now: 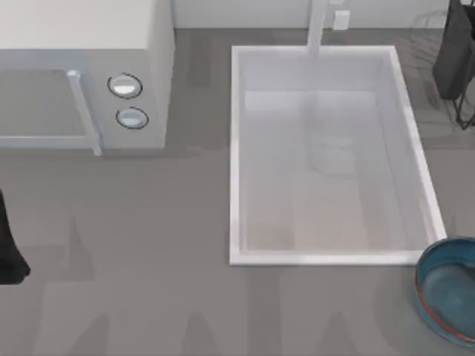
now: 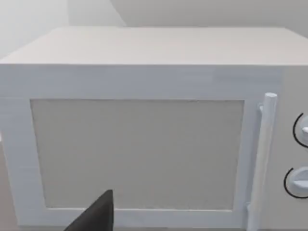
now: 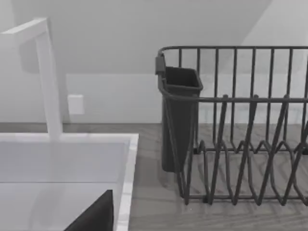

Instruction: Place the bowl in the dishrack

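Even, diffuse light is spread over all three views, and no single source can be made out. Soft, faint shadows are cast on the grey table (image 1: 148,245) beside the microwave (image 1: 89,74) and near the front edge. A dull sheen is seen on the sink (image 1: 237,148) floor, and a mild gloss on the bowl (image 1: 449,285). Slight softness is noticed throughout; no edge distortion is seen.

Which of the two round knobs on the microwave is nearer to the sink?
The lower knob is slightly nearer: it sits a little farther to the right on the microwave front than the upper knob, toward the white sink.
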`<act>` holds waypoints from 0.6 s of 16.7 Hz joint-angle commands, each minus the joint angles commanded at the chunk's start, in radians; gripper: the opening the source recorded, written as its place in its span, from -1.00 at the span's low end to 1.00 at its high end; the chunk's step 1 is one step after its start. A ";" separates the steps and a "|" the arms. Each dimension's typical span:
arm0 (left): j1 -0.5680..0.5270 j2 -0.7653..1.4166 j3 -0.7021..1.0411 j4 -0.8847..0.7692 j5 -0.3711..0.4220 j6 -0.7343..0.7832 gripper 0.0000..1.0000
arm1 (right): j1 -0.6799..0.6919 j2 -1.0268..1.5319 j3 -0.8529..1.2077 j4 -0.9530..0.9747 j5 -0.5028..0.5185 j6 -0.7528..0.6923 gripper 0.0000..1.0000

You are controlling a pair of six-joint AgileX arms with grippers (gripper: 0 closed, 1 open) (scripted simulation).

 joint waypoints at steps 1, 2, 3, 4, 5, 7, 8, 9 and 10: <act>0.000 0.000 0.000 0.000 0.000 0.000 1.00 | 0.000 0.000 0.000 0.000 0.000 0.000 1.00; 0.000 0.000 0.000 0.000 0.000 0.000 1.00 | 0.000 0.001 0.001 -0.001 0.000 0.000 1.00; 0.000 0.000 0.000 0.000 0.000 0.000 1.00 | 0.000 0.013 0.012 -0.012 0.000 0.000 1.00; 0.000 0.000 0.000 0.000 0.000 0.000 1.00 | 0.000 0.034 0.034 -0.034 -0.001 0.000 1.00; 0.000 0.000 0.000 0.000 0.000 0.000 1.00 | 0.000 0.066 0.065 -0.066 -0.001 0.000 1.00; 0.000 0.000 0.000 0.000 0.000 0.000 1.00 | -0.001 0.163 0.150 -0.159 -0.001 0.001 1.00; 0.000 0.000 0.000 0.000 0.000 0.000 1.00 | -0.003 0.227 0.202 -0.218 0.000 0.001 1.00; 0.000 0.000 0.000 0.000 0.000 0.000 1.00 | -0.004 0.302 0.259 -0.284 0.000 0.001 1.00; 0.000 0.000 0.000 0.000 0.000 0.000 1.00 | -0.005 0.386 0.318 -0.354 0.001 0.001 1.00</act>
